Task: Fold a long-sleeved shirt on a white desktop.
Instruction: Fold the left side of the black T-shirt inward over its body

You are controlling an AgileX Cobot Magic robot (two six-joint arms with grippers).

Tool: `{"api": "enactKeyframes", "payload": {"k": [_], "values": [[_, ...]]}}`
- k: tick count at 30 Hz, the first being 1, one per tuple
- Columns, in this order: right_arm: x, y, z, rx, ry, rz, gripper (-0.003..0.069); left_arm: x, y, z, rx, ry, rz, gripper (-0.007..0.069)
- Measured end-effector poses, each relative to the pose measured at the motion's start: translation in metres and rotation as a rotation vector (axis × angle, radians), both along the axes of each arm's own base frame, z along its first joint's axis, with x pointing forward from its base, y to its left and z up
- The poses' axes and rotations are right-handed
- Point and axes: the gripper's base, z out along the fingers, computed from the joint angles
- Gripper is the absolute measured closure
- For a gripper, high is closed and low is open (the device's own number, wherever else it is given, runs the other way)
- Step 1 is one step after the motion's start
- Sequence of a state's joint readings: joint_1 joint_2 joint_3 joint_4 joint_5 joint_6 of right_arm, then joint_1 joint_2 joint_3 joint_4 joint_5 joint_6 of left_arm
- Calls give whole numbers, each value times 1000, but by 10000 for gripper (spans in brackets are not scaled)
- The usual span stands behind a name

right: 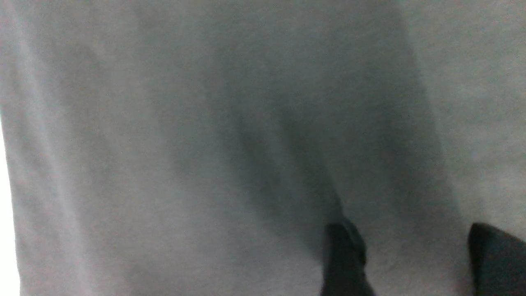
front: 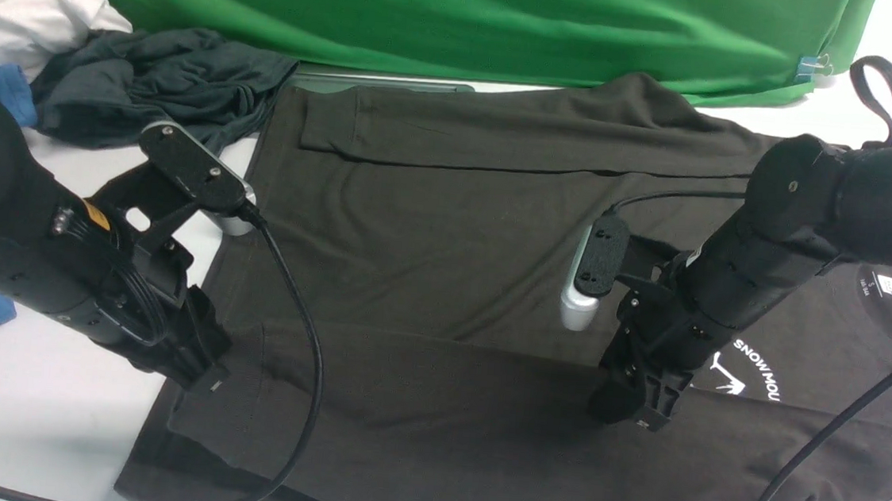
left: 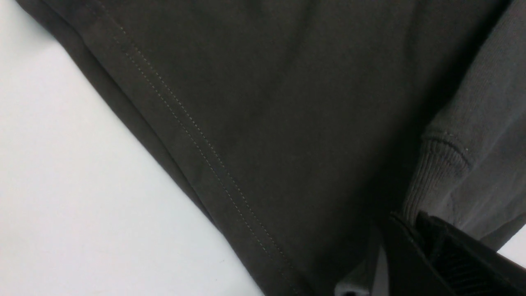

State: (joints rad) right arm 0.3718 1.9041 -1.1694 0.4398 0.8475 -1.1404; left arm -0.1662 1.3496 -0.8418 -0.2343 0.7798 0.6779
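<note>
Honestly, the thing I'd worry about here is the near sleeve sliding back off. The long-sleeved shirt (front: 443, 282) is spread sideways over the white desktop (front: 42, 426), collar to the robot's right and hem to its left. Both sleeves are laid across the body, and the near one is just a loose strip on top. If the left gripper (front: 201, 375) drags while letting go, the cuff (left: 435, 172) could come along and undo that fold. The left arm's cable (front: 314, 383) is also draped over the cloth, so a quick pull-away might snag it and wrinkle things. Then there's the right side possibly pinching 2 layers when it only wants 1. As for the pincers, the left one looks clamped tight on the ribbed cuff, jaws nearly together. The right gripper (front: 635, 409) sits low over the sleeve near the chest print (front: 755, 374). Its fingertips (right: 343, 255) are clearly apart with flat cloth between them, nothing pinched as far as I can tell.
</note>
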Motion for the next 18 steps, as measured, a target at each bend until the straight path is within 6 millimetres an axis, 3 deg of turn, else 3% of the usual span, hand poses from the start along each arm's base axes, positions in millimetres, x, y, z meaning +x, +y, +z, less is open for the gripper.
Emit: {"api": "enactKeyframes", "payload": {"k": [2,3,4,5,7,9,18], "values": [[-1,0,0,0,9,3,377,0,0,0,-1,0,0,588],[-1,0,0,0,9,3,377,0,0,0,-2,0,1,588],[-1,0,0,-1,15,7,452,0,0,0,-3,0,1,588],[-2,0,0,-1,15,8,460,0,0,0,-3,0,1,588],[-3,0,0,-1,27,12,580,0,0,0,-5,1,2,588],[-3,0,0,-3,36,4,616,0,0,0,-6,1,3,588],[-1,-5,18,-32,-35,-96,631,7,-3,13,-40,-44,20,588]]}}
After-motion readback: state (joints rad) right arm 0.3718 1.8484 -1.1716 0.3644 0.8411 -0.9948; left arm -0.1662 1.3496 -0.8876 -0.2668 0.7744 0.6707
